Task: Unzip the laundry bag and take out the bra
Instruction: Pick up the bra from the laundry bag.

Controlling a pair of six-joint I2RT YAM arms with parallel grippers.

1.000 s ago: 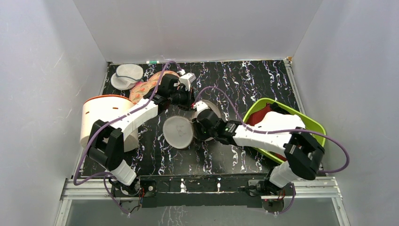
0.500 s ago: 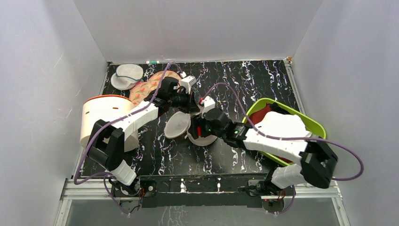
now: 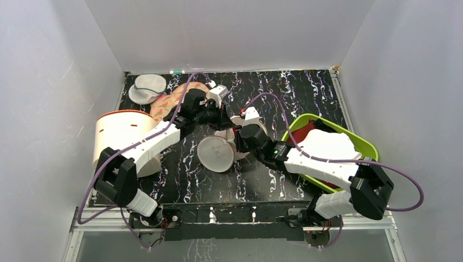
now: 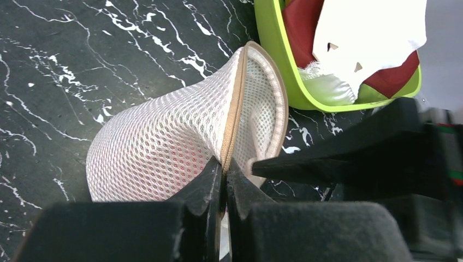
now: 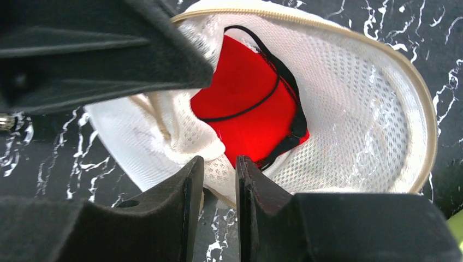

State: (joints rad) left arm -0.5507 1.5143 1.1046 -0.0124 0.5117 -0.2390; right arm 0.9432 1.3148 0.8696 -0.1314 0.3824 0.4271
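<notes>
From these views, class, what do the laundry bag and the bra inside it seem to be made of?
Laundry bag: soft white mesh, probably synthetic, matte; a grid of small holes shows. Bra: smooth red fabric, perhaps padded; even surface, dark straps.

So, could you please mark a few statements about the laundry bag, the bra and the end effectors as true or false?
1. The red bra lies inside the laundry bag. True.
2. The laundry bag is zipped fully shut. False: it gapes open and the bra shows through the opening.
3. The left end effector is shut on the bag's zipper rim. True.
4. The green basket stands on the robot's left. False: it stands on the right; the white tub is on the left.
</notes>
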